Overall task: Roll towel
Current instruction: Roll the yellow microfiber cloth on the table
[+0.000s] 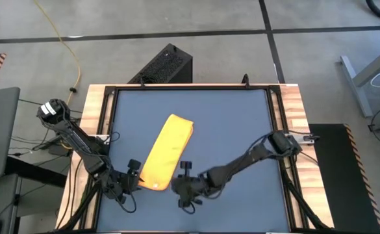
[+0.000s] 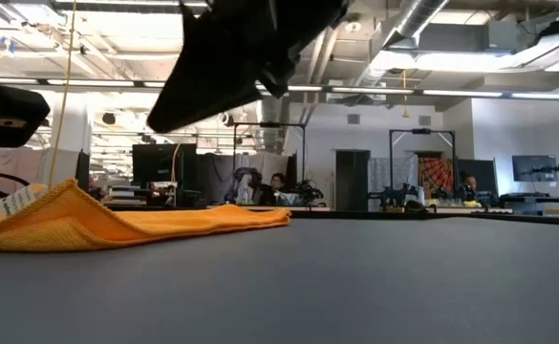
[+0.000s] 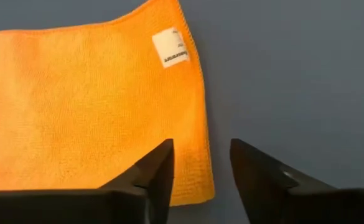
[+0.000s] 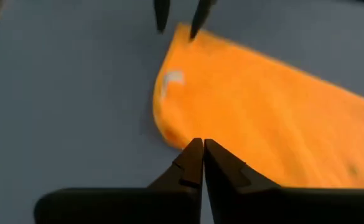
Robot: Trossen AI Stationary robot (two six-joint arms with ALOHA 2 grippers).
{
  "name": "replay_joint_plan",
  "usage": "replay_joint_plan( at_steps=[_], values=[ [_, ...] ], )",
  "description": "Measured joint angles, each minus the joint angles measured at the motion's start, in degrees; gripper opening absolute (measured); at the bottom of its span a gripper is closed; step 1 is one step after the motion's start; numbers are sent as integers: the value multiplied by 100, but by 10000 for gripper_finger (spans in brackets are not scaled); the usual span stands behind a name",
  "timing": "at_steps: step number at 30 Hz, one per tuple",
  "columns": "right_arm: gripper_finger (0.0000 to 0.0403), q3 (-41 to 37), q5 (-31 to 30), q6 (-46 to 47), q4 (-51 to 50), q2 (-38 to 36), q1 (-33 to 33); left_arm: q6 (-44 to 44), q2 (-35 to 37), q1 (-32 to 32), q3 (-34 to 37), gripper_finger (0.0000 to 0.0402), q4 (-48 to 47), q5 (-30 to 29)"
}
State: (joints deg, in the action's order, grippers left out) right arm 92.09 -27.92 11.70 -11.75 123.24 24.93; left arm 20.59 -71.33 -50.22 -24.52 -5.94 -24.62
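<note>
The towel is a yellow-orange cloth folded into a long strip, lying slantwise on the blue-grey tabletop. It also shows in the low view, flat at the left. My left gripper is at its near end. In the left wrist view it is open and straddles the towel's end edge near the corner away from a white label. My right gripper is on the other side of that end. In the right wrist view it is shut, tips at the towel's edge.
A black box stands on the floor behind the table's far edge. Black rails frame the tabletop. A dark gripper hangs above the table in the low view. People and desks show far behind.
</note>
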Motion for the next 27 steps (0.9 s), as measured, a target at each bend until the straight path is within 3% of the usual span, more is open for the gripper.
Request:
replay_joint_plan(
  at_steps=[6,14,27],
  values=[
    [91,-4,-37,-13,382,498,72,-25,0,0,36,194,6,36],
    [172,-5,243,19,1140,747,85,5,-2,0,42,190,-205,367],
    [162,-2,888,470,1272,741,-87,21,-2,9,42,156,-214,158]
  ],
)
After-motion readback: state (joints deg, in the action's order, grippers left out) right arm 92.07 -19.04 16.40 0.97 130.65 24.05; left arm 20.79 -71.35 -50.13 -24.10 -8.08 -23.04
